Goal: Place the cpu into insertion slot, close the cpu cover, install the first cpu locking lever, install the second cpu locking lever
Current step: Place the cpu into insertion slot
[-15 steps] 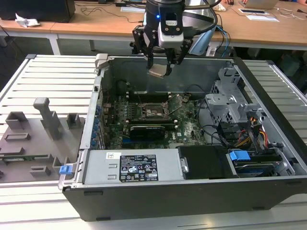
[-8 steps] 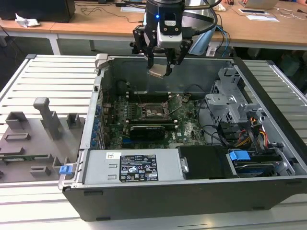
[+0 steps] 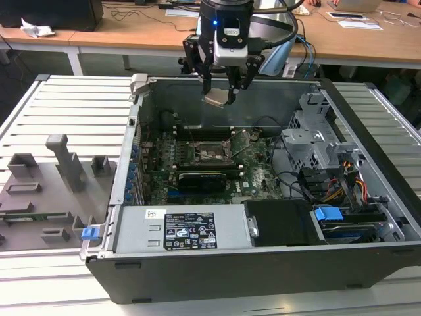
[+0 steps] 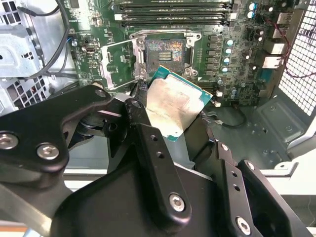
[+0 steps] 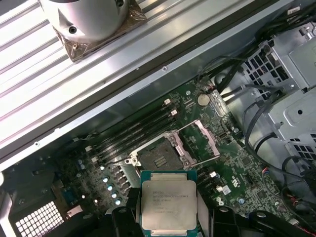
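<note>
End effector (image 3: 224, 92) clamped on cpu (image 5: 168, 205); fingers gripped opposite edges. Cpu hung in air above open case (image 3: 263, 276), tilted in exterior view, metal top visible in both wrist views. Slot (image 5: 159, 158) sat on motherboard (image 5: 232, 173) below cpu, dark centre exposed. Cover (image 5: 200, 141) stood swung open beside slot. Memory slots (image 5: 133, 131) ran just beside slot. Cpu well apart from slot, no contact.
</note>
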### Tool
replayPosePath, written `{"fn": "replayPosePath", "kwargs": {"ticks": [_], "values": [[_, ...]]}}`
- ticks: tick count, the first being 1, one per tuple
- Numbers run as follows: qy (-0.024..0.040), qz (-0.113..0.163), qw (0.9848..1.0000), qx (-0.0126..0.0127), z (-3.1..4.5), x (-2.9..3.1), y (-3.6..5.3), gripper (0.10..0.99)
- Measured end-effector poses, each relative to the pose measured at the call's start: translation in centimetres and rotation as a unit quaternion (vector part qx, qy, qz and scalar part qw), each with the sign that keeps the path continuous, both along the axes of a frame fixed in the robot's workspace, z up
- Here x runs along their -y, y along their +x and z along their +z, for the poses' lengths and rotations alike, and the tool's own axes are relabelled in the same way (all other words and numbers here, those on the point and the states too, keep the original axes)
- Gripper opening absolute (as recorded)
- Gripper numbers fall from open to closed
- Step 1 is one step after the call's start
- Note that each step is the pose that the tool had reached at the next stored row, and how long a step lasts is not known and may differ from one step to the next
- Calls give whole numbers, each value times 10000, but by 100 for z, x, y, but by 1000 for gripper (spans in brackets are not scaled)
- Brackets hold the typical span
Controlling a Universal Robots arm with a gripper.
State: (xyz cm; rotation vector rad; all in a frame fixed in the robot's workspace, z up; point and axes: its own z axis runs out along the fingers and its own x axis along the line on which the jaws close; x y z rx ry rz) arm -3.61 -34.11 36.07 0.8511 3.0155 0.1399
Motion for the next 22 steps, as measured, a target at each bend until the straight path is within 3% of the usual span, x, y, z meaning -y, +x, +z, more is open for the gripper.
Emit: {"fn": "replayPosePath", "kwargs": {"ticks": [22], "values": [[0, -489, 9988, 0, -6, 0, 0, 541]]}}
